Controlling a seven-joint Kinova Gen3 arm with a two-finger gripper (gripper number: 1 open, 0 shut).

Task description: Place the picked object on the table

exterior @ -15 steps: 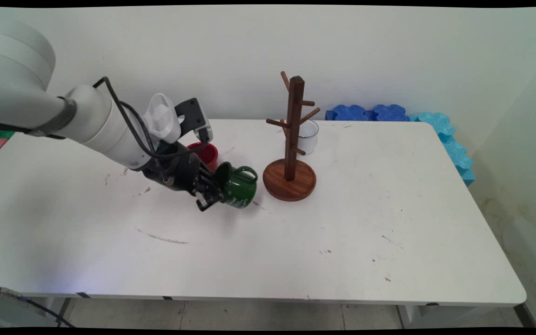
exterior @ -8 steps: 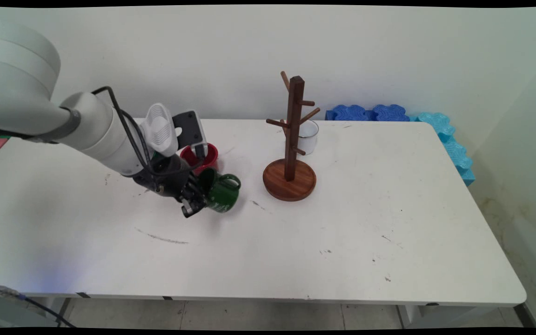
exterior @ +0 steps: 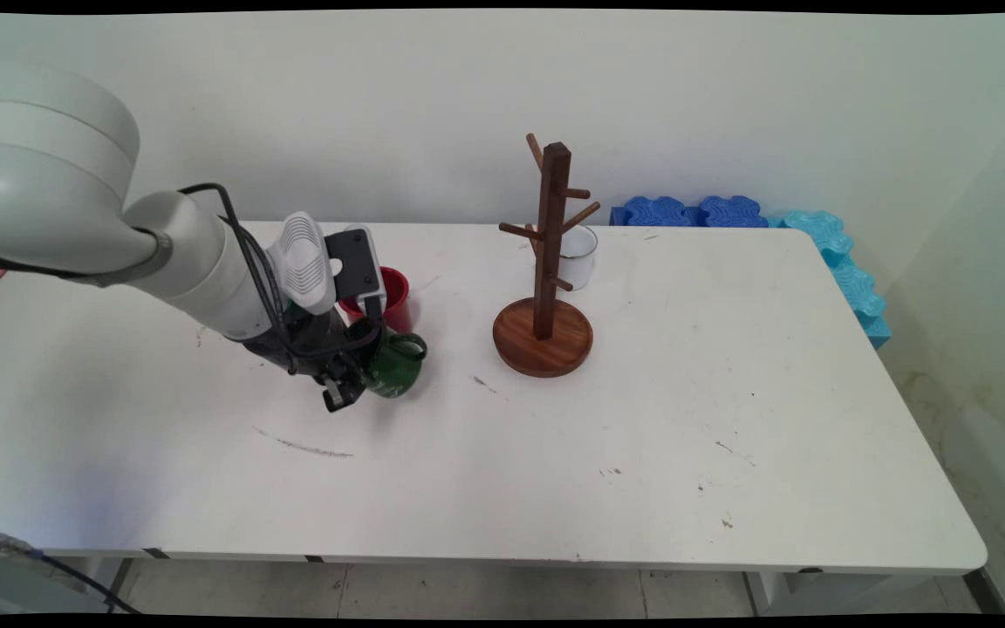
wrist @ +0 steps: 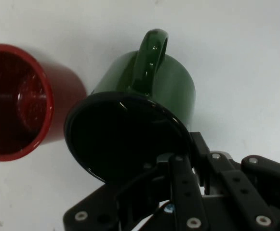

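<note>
The black two-finger gripper (exterior: 352, 377) is clamped on the rim of a glossy dark green enamel mug (exterior: 393, 368), one finger inside the mouth and the other outside against the wall, as the hand view shows (wrist: 178, 166). The green mug (wrist: 144, 101) is tilted, its black-lined opening turned toward the hand and its loop handle on the upper side. From the main view it sits low over the white table (exterior: 642, 436), left of centre; whether its base touches the surface cannot be told.

Just beside it, toward the wall, stands a red cup (exterior: 391, 292), upright and open at the top (wrist: 14, 101); the two look close but apart. Well to the right is a dark wooden mug tree with pegs on a round base (exterior: 546, 253), all its pegs bare. A white mug (exterior: 579, 255) stands behind the tree. Blue foam blocks (exterior: 694, 212) lie along the table's far right edge.

As things lie, no mug hangs on the tree, and the green one is held away from it, near the red cup.
</note>
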